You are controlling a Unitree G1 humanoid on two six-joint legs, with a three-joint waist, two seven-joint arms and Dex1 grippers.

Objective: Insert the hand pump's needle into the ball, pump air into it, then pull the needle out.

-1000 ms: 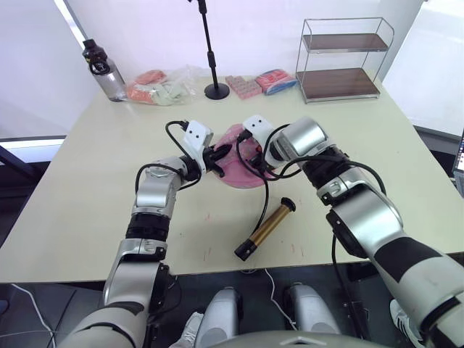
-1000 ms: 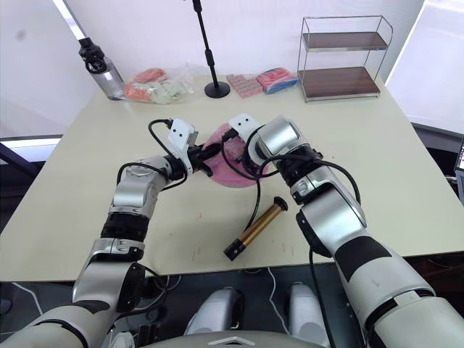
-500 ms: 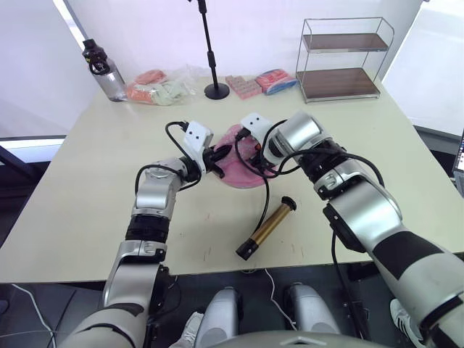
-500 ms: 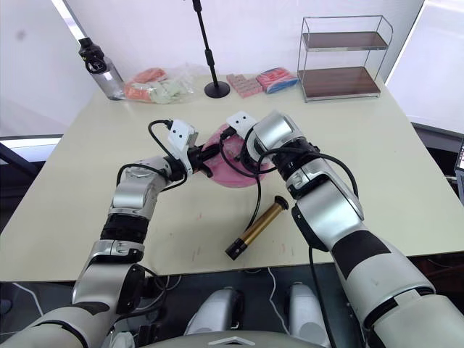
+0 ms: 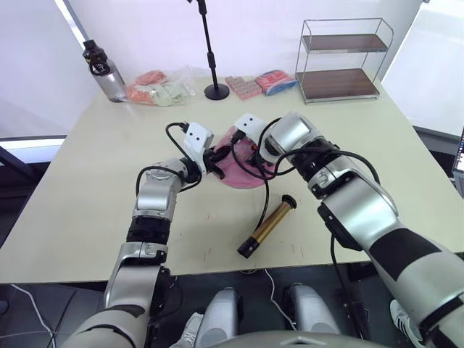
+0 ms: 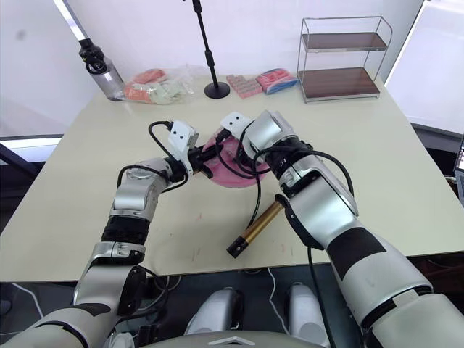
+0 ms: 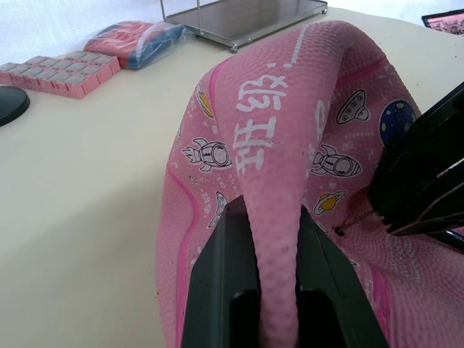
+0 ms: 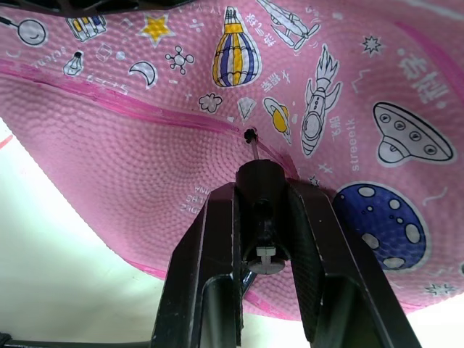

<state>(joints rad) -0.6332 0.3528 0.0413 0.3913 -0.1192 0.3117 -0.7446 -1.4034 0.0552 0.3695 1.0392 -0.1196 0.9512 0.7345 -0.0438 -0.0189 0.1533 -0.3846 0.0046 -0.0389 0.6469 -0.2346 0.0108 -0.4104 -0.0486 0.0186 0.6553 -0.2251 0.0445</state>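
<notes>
Nearest the table's front edge lies the hand pump [image 5: 267, 228], a gold tube flat on the table [image 5: 87, 188], with its black handle end pointing away toward the ball. Its thin black hose [image 5: 265, 190] climbs from there up to the right gripper.

Past the pump, both arms bend in at the elbow and meet over the middle of the table. The ball [image 5: 243, 163] sits between them, pink and soft, folded over because it has little air. The left gripper [image 7: 264, 279] reaches in from the left and pinches a fold of the ball between its two black fingers. The right gripper [image 8: 264, 239] comes in from the right with its fingers closed on the small black fitting of the needle [image 8: 254, 147]. The needle tip is right at the black valve dot [image 8: 249, 134]; it looks like it is just going in, but that is hard to tell.

Far back stand a bottle [image 5: 104, 70], a black stand [image 5: 215, 88], some packets [image 5: 163, 87] and a wire shelf [image 5: 341, 61].
</notes>
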